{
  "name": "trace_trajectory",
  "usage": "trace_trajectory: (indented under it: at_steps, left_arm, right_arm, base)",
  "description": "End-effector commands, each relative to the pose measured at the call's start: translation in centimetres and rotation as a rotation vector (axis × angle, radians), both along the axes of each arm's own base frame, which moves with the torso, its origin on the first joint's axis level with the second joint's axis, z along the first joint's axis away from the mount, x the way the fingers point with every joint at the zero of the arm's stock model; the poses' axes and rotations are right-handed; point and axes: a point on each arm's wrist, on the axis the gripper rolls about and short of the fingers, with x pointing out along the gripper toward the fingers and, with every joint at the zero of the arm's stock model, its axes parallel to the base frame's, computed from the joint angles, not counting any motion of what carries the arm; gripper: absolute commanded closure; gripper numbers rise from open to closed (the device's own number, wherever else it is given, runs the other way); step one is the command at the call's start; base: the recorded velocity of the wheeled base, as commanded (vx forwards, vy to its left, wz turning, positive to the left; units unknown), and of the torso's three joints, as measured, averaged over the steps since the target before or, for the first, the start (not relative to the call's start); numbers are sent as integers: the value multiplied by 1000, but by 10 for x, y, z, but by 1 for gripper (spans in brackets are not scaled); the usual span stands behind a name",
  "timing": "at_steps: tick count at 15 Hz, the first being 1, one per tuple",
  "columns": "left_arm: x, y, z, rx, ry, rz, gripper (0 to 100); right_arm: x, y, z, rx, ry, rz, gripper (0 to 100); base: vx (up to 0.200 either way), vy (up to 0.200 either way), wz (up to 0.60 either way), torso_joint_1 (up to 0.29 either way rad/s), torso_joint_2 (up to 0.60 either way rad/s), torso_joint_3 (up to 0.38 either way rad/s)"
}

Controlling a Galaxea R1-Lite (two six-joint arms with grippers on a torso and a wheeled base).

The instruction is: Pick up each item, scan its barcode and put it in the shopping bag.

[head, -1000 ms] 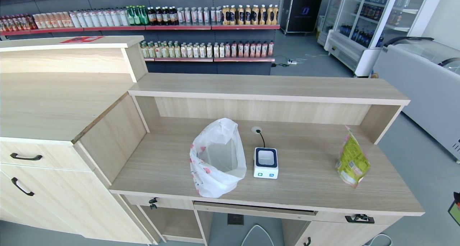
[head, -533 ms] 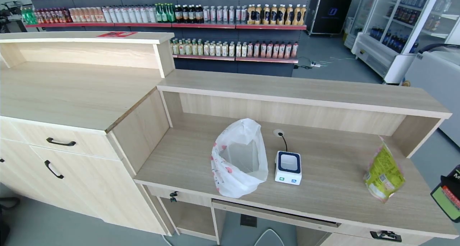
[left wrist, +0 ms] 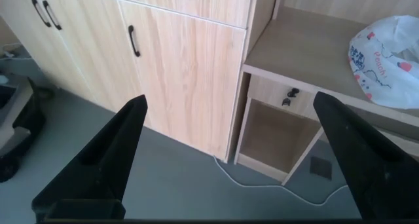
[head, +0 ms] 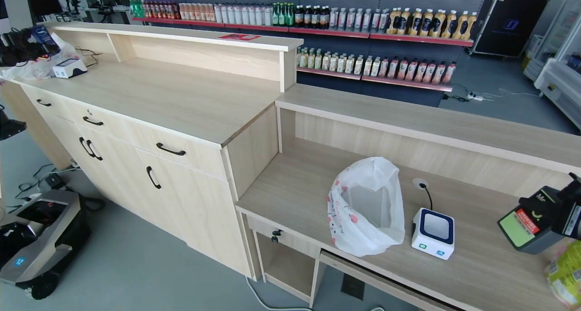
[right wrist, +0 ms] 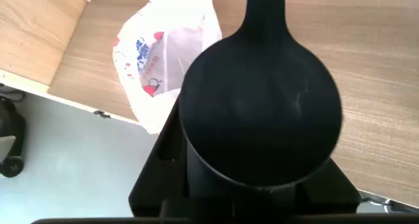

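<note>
The white shopping bag (head: 365, 206) stands open in the lower middle of the head view. It has small red and blue marks on it. It sits on the low part of the wooden counter (head: 299, 188).

Just to the right of the bag is the scanner (head: 432, 233). It is a small white box with a dark blue frame around its window. The bag and the scanner are very close, but I cannot tell if they touch. A black cable (head: 426, 195) runs from the scanner to a round hole in the counter behind it.

A green snack pouch (head: 565, 274) is in the bottom right corner, on the same counter. It is well apart from the bag, and the edge of the picture cuts it off.

The right gripper (head: 526, 224) is at the right edge, above the counter, between the scanner and the pouch. It is partly closed on a black object.

In the left wrist view the left gripper (left wrist: 229, 103) is spread wide and holds nothing. It hangs above the grey floor, in front of a cabinet door (left wrist: 190, 73) with a black handle.

Long shelves of bottles (head: 363, 20) run across the top of the head view.
</note>
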Motion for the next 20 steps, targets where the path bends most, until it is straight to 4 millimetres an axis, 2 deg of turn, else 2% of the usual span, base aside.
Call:
trace_trajectory:
  at_steps: [1, 3, 4, 7, 10, 12, 13, 15, 20]
  left_arm:
    - [0, 0, 0, 0, 1, 0, 0]
    - [0, 0, 0, 0, 1, 0, 0]
    - [0, 0, 0, 0, 1, 0, 0]
    - [0, 0, 0, -1, 1, 0, 0]
    - [0, 0, 0, 0, 1, 0, 0]
    - [0, 0, 0, 0, 1, 0, 0]
    - [0, 0, 0, 0, 1, 0, 0]
    - [0, 0, 0, 0, 1, 0, 0]
    - [0, 0, 0, -1, 1, 0, 0]
  right_arm:
    - [24, -8, -11, 95, 56, -17, 100]
    - [56, -17, -2, 247, 23, -71, 100]
    - [71, -22, -6, 267, 37, -76, 100]
    - [100, -27, -34, 250, 74, 15, 100]
    - [120, -32, -63, 202, 106, 120, 100]
    - [124, -33, -80, 162, 132, 189, 100]
    - [125, -36, -89, 87, 137, 254, 100]
    - [130, -38, -97, 85, 139, 307, 100]
    - [158, -46, -106, 117, 123, 360, 100]
  base:
    - [0, 0, 0, 0, 0, 0]
    - [0, 0, 0, 0, 0, 0]
    - [0, 0, 0, 0, 0, 0]
    - [0, 0, 0, 0, 0, 0]
    - [0, 0, 0, 0, 0, 0]
    - [0, 0, 0, 0, 0, 0]
    - [0, 0, 0, 0, 0, 0]
    - [0, 0, 0, 0, 0, 0]
    - [0, 0, 0, 0, 0, 0]
